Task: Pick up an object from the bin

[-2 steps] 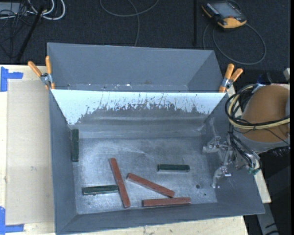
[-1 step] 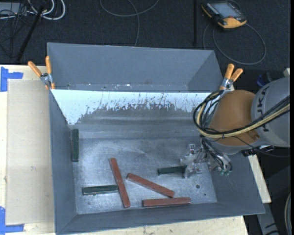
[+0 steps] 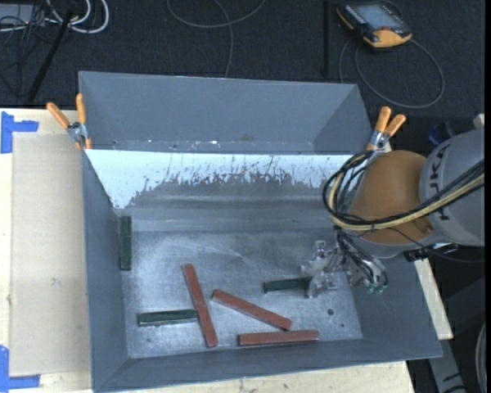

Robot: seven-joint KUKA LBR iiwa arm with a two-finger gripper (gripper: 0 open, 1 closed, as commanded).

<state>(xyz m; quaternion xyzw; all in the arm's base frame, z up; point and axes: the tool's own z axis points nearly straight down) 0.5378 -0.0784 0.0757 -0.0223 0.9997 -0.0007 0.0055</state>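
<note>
The grey metal bin (image 3: 229, 129) holds 6 flat sticks. The arm (image 3: 393, 195), orange-covered, comes over the bin's right wall. The end effector (image 3: 322, 278) sits low at the right of the bin's floor; I cannot tell whether it is open or closed. 3 brown sticks (image 3: 199, 305) lie near the bin's front wall. A short dark green stick (image 3: 283, 286), right of the bin's centre, meets the end effector's tip.

Bin (image 3: 229, 129) floor, right side: gripper (image 3: 321, 281), with short bar (image 3: 285, 285) just left of it. Front centre: steep bar (image 3: 198, 305); slanted bar (image 3: 251, 309) to its right; level bar (image 3: 277, 337) nearest the front wall. Front-left bar (image 3: 166, 318) meets the steep bar. Wall bar (image 3: 125, 242) lies along the left wall.
</note>
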